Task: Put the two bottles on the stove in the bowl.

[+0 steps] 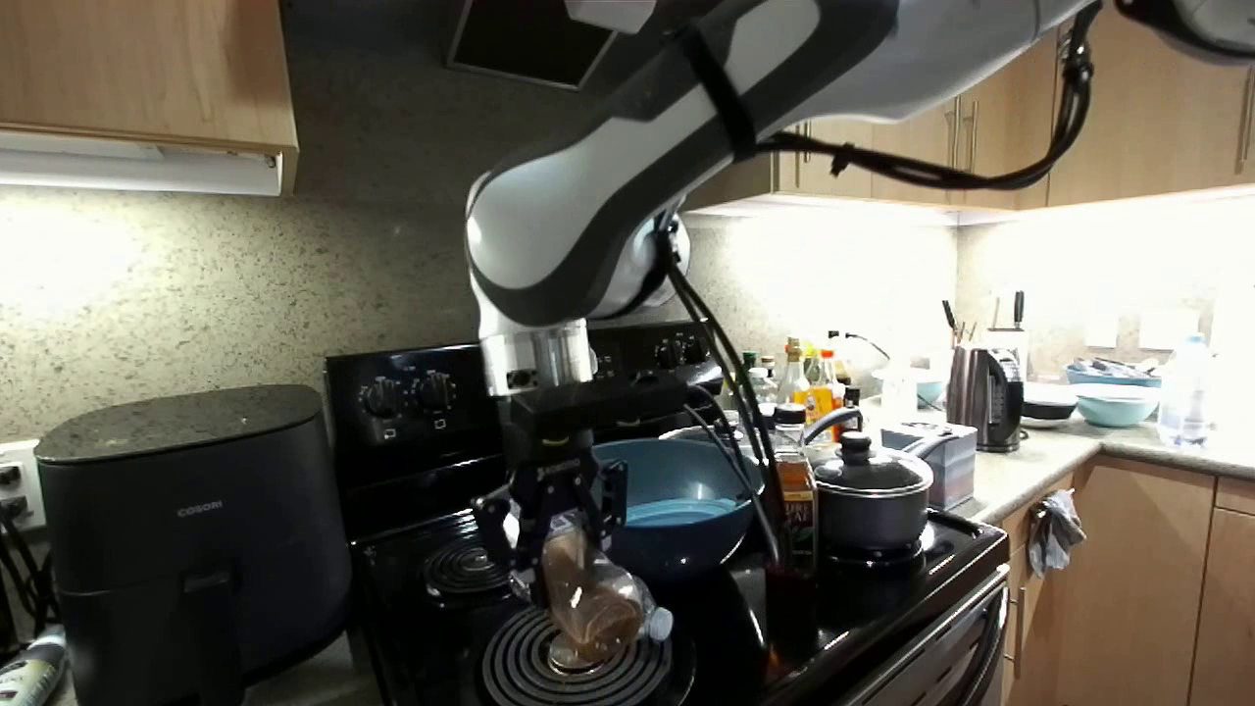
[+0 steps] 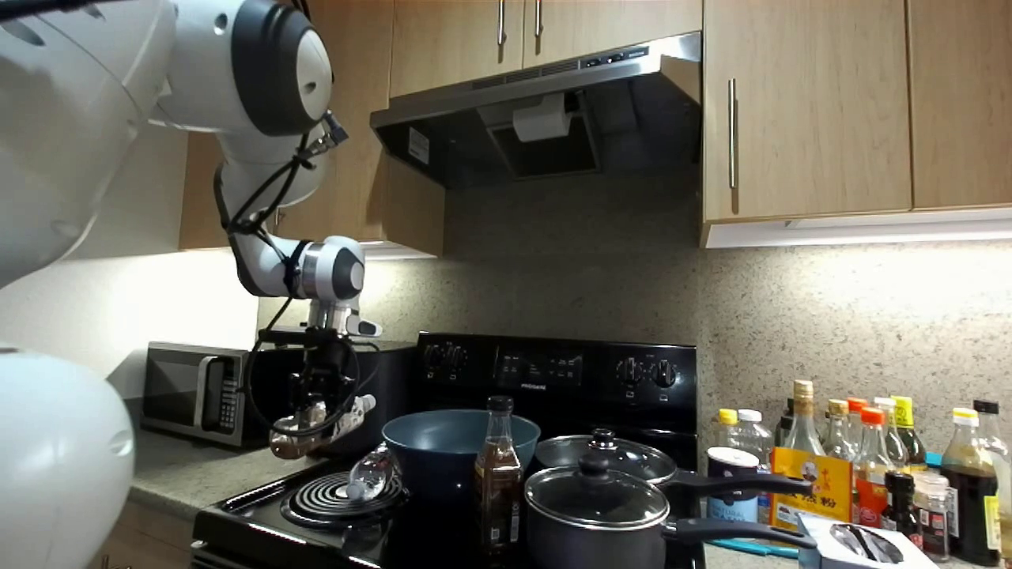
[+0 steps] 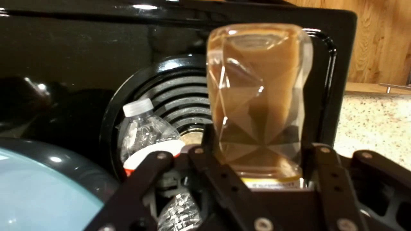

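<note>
Presently, in an exterior view, I'm pinching a brown-filled bottle in my gripper — it's hanging tilted over the stove, the blue bowl sitting near the tool. In an exterior view, a clear bottle is lying on a burner below my tool, just beside the bowl. In the wrist view, my fingers are flanking the brown-filled bottle — the clear bottle's white cap is showing beyond them, to the left.
</note>
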### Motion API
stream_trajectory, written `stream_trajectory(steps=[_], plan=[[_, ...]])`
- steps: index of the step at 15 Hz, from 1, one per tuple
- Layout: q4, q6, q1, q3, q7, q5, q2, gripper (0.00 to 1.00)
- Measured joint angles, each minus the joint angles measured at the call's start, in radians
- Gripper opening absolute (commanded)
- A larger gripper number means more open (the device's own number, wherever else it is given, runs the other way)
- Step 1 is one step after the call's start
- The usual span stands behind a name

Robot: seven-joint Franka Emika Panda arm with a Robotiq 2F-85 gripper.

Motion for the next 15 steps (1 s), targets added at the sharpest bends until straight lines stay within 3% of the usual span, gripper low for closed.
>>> stream_trajectory(steps=[7, 8, 13, 14, 15], plan=[[-0.272, 0.101, -0.039, -0.007, 0.200, 0.006, -0.311, 0.28], [-0.317, 0.122, -0.053, -0.007, 0.233, 0.006, -0.351, 0.53], [-0.435, 0.167, -0.085, -0.007, 0.283, 0.021, -0.456, 0.53], [-0.436, 0.168, -0.085, -0.006, 0.285, 0.021, -0.457, 0.28], [-0.436, 0.168, -0.085, -0.006, 0.286, 0.021, -0.456, 0.28]])
